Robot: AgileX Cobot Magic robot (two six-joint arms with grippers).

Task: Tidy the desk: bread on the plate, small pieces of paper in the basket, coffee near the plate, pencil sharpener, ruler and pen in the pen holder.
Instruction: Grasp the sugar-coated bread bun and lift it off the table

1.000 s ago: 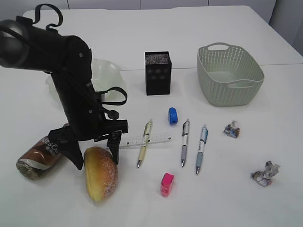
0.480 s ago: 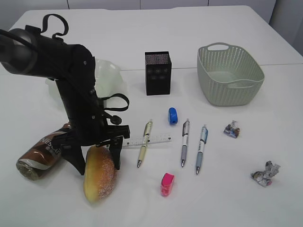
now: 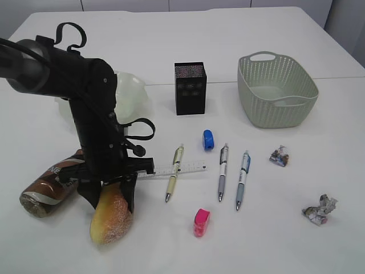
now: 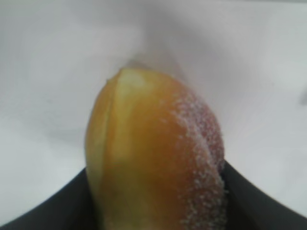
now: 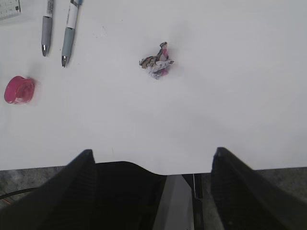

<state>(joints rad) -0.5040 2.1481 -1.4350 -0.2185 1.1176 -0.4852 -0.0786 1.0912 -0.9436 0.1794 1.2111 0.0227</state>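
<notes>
The golden-brown bread [image 3: 110, 217] lies at the front left of the desk [image 3: 171, 245]. My left gripper [image 3: 109, 200] straddles it from above. In the left wrist view the bread [image 4: 153, 158] fills the gap and both black fingers press its sides. The coffee [image 3: 48, 188] lies on its side just left of it. The green plate [image 3: 134, 91] is partly hidden behind my arm. The ruler [image 3: 182, 169], three pens [image 3: 222, 171] and blue [image 3: 208, 139] and pink [image 3: 201, 222] pencil sharpeners lie mid-desk. Paper balls [image 3: 279, 156] [image 3: 320, 209] lie right. My right gripper [image 5: 153, 155] hangs open and empty.
The black pen holder [image 3: 190, 88] and the grey-green basket [image 3: 276, 91] stand at the back. In the right wrist view a paper ball [image 5: 156, 61], the pink sharpener [image 5: 19, 89] and two pen tips [image 5: 46, 26] lie ahead, and the desk's front edge runs under the fingers.
My left gripper has come down over the bread and narrowed onto it. The bread has swung so its near end points more to the front left. The right side has not changed.
</notes>
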